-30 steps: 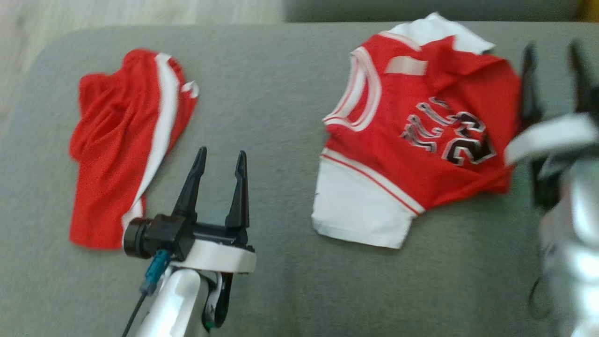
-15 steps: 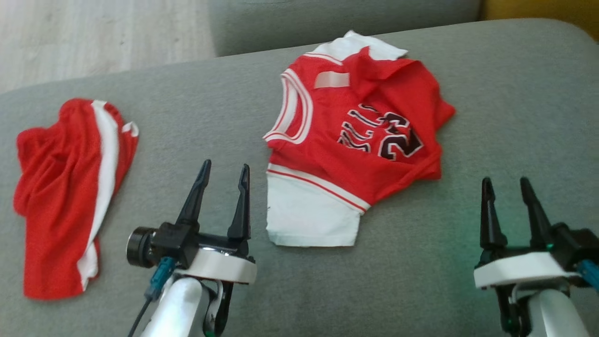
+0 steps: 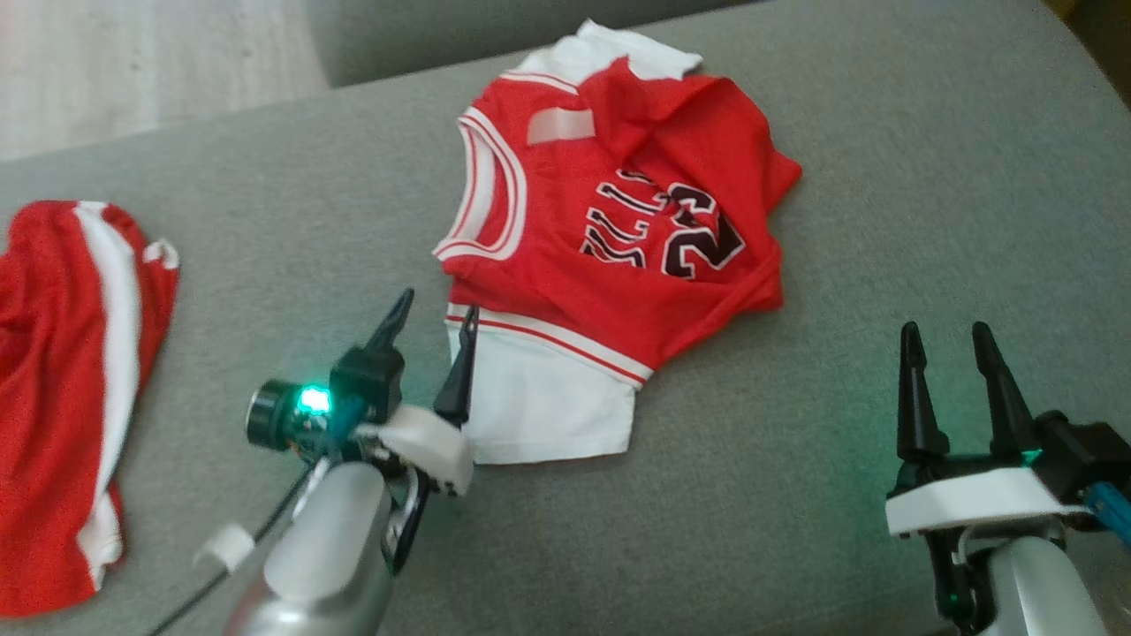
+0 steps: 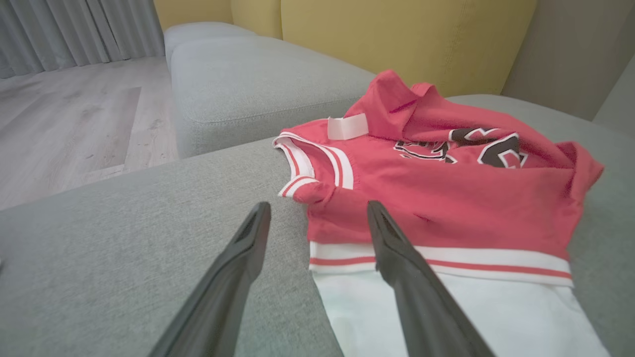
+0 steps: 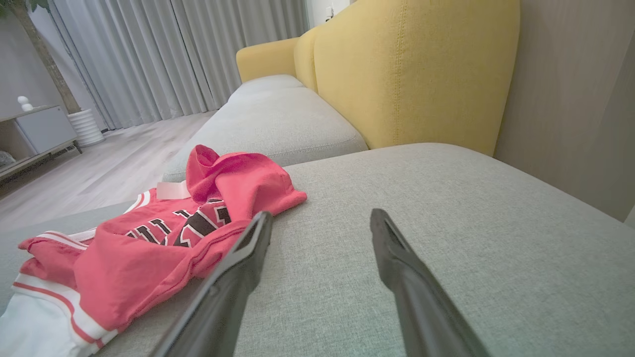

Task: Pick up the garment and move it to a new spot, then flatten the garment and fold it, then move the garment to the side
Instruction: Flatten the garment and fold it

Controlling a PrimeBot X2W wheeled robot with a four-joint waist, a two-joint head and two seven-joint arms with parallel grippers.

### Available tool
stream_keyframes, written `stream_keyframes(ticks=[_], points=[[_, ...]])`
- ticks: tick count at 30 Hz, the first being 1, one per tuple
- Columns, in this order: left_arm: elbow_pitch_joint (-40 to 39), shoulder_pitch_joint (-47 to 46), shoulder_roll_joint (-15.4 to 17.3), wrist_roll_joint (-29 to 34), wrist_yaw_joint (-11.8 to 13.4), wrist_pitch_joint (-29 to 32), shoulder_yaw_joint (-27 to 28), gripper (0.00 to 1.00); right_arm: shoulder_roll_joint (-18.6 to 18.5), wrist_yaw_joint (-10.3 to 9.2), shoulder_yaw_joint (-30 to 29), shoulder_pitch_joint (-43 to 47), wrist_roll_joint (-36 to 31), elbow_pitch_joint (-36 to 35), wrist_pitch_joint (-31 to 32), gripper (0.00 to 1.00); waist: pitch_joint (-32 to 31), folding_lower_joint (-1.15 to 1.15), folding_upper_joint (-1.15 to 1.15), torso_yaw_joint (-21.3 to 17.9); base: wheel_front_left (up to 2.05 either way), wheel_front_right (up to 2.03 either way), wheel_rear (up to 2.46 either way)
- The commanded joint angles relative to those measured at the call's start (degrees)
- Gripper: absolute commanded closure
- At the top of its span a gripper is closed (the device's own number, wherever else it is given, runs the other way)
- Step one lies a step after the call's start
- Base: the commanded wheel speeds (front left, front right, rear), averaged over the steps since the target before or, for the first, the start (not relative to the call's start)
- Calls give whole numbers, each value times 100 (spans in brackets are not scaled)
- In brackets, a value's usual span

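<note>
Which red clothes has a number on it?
The jersey in the middle, printed with 23; the red shorts at the left edge have just a white stripe.

We see the jersey [image 3: 610, 238] rumpled on the cushion [image 3: 884, 177]. Our left gripper [image 3: 439, 305], fingers spread, overlaps its white lower corner; our right gripper [image 3: 944, 330], likewise spread, stands apart. Red shorts [image 3: 62, 380] lie left.

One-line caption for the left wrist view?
Open left gripper at the edge of a crumpled red jersey on a grey sofa.
</note>
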Motion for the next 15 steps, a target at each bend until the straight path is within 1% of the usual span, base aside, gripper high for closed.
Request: stream_keyframes(ticks=[1, 4, 7, 9, 11, 13, 14, 15], points=[[97, -399, 32, -35, -39, 63, 125, 0, -35, -4, 167, -252, 46, -165, -61, 0, 175, 0, 0, -158, 0, 0, 0], [340, -601, 31, -100, -99, 126, 117, 0, -35, -4, 219, -297, 76, -163, -61, 0, 269, 0, 0, -259, 0, 0, 0], [735, -833, 30, -188, -175, 337, 81, 0, -35, -4, 280, -367, 123, -155, -61, 0, 376, 0, 0, -415, 0, 0, 0], [955, -963, 29, -250, -151, 418, 103, 0, -35, -4, 327, -414, 146, -163, -61, 0, 442, 0, 0, -523, 0, 0, 0], [1307, -1122, 40, -256, -45, 531, 116, 0, -35, -4, 377, -460, 185, -188, -61, 0, 501, 0, 0, -636, 0, 0, 0], [1533, -1202, 41, -263, -32, 637, 97, 0, -35, -4, 381, -465, 203, -213, -61, 0, 522, 0, 0, -666, 0, 0, 0], [1739, -1267, 41, -265, -79, 724, 57, 0, -35, -4, 374, -460, 214, -233, -61, 0, 529, 0, 0, -675, 0, 0, 0], [1815, -1298, 43, -274, -112, 725, 46, 56, -35, -4, 367, -458, 216, -241, -61, 0, 526, 0, 0, -670, 0, 0, 0]])
